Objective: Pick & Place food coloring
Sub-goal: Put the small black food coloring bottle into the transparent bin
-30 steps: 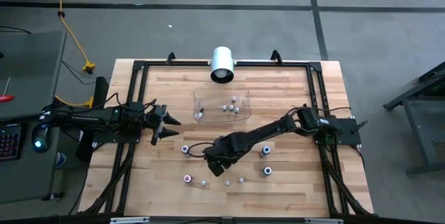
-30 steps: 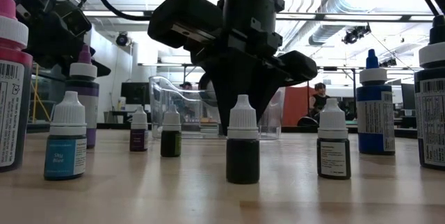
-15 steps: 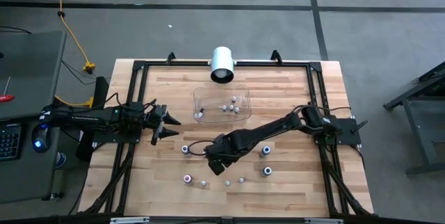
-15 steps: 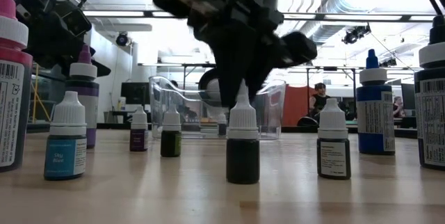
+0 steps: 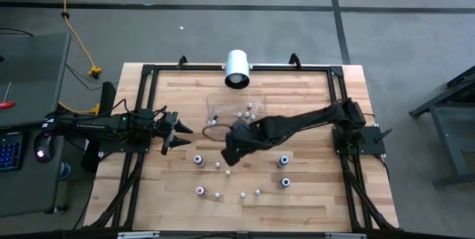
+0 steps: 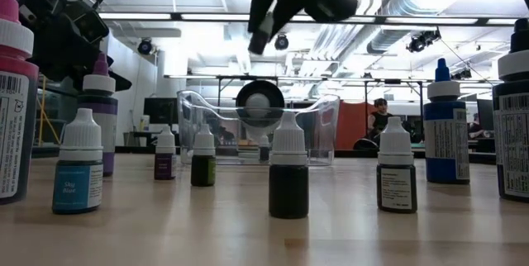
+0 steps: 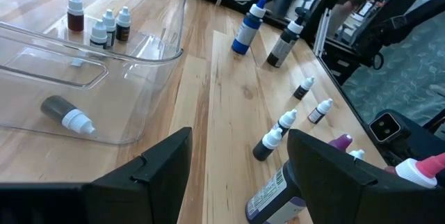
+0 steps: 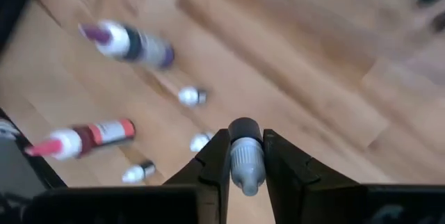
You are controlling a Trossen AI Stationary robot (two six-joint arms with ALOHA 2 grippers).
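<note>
Right hand (image 8: 247,156) raised, clamped shut

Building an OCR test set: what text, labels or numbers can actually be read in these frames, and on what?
"Sky Blue": seemingly, on the blue label of the small white-capped bottle at left in the low view.
Fine print and barcode on the pink-capped bottle: too small to read.
Label on the tall blue bottle: unreadable.
Labels on the other small bottles, and on all bottles in the high and wrist views: blurred.

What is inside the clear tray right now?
In the clear tray, four small bottles stand grouped together and one bottle lies on its side. From above, the right gripper and its arm cover the tray's near edge.
</note>
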